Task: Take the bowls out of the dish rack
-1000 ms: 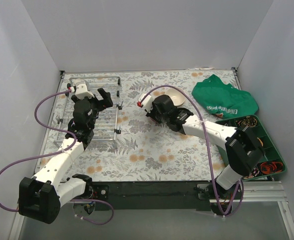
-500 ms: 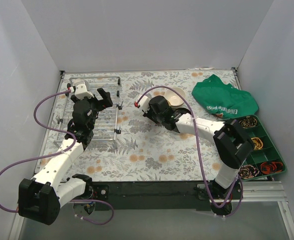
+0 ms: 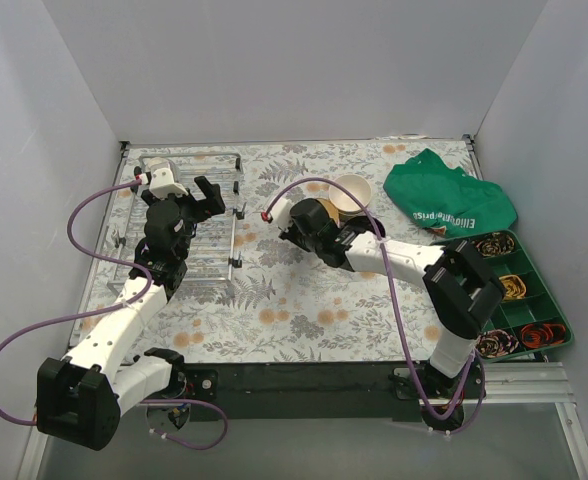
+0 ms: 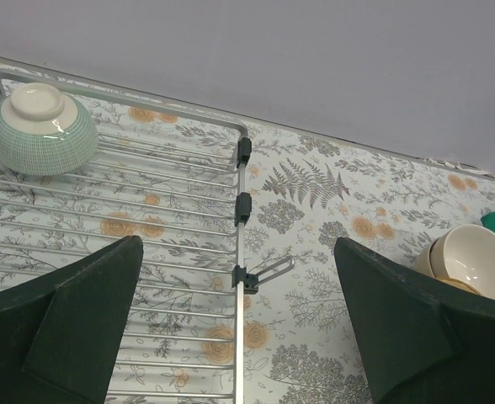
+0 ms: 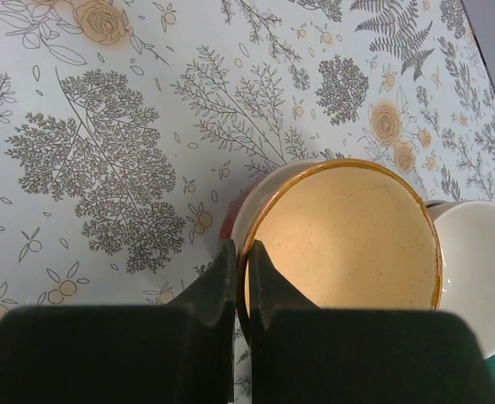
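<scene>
A floral-printed covering lay over the whole surface (image 3: 304, 300), and plain pale walls closed it in on three sides. The dish rack (image 3: 214, 250) sat at the far left. Well to the right of the rack lay a crumpled green cloth (image 3: 449, 200). Farther right again was a green compartment tray (image 3: 546, 295), partly covered by the right arm.

From above, the left arm hid much of the rack. The left wrist view showed a pale mint bowl (image 4: 44, 126), upside down in the rack's far left corner. The left tool (image 4: 235, 252) hung above the rack's right rail, its fingers (image 4: 71, 328) spread wide with nothing between them.

Between the rack and the green cloth, the right tool (image 5: 241, 278) was pressed almost together, pinching the rim of a tan bowl (image 5: 340, 236). A cream bowl (image 5: 475, 269) sat just beside that one, on the side away from the rack. Whether the two touched, or whether the tan bowl rested on the surface, could not be told. In the top view the wrist covered this tool's fingers. In the left wrist view a finger cut off the cream bowl.
</scene>
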Controlling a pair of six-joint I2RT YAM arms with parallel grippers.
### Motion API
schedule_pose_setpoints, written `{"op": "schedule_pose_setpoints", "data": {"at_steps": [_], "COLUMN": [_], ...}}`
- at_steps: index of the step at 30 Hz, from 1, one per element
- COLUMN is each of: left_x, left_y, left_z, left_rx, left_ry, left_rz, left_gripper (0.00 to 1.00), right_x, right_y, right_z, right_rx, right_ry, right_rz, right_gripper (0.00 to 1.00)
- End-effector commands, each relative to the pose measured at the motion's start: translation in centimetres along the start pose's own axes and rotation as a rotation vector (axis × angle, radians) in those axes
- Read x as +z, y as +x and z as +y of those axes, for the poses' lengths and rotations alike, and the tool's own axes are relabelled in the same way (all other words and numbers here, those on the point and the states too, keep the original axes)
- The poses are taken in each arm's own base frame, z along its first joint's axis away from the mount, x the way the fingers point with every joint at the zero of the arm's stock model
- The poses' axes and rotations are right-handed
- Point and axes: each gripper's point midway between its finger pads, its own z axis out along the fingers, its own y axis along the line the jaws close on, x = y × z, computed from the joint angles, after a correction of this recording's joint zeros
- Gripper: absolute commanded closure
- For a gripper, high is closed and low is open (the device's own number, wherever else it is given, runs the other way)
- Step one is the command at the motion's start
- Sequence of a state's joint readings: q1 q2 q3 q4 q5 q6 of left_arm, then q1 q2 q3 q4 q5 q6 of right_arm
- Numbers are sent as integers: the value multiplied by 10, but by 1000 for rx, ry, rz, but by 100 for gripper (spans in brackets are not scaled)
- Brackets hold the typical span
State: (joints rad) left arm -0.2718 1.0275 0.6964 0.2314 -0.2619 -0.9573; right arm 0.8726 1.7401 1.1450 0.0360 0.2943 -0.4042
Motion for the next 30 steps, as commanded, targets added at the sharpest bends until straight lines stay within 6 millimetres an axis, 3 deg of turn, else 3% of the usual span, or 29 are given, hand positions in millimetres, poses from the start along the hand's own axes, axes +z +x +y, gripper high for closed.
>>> {"op": "schedule_pose_setpoints", "data": {"at_steps": [1,8,25,30], "left_x": [-4,-4,-4,-4], "left_y": [-18,-19,-19,-18], "left_z": [-2,-2,-2,-2], "left_rx": [1,1,6,8], "left_ry": [2,3,7,7], "left_rz": [-44,-47,-48,-44], "left_gripper": [2,2,2,2], "right_x": [-27,-36,15,18], "right_y": [-62,-66,-22,-20], "right_z": [-38,-36,-25,-24], "right_rx": [19,6,53,70], "right_ry": [130,141,92,82], "right_rz": [-171,-191,-85,-82], "right_gripper": [99,99,99,87]}}
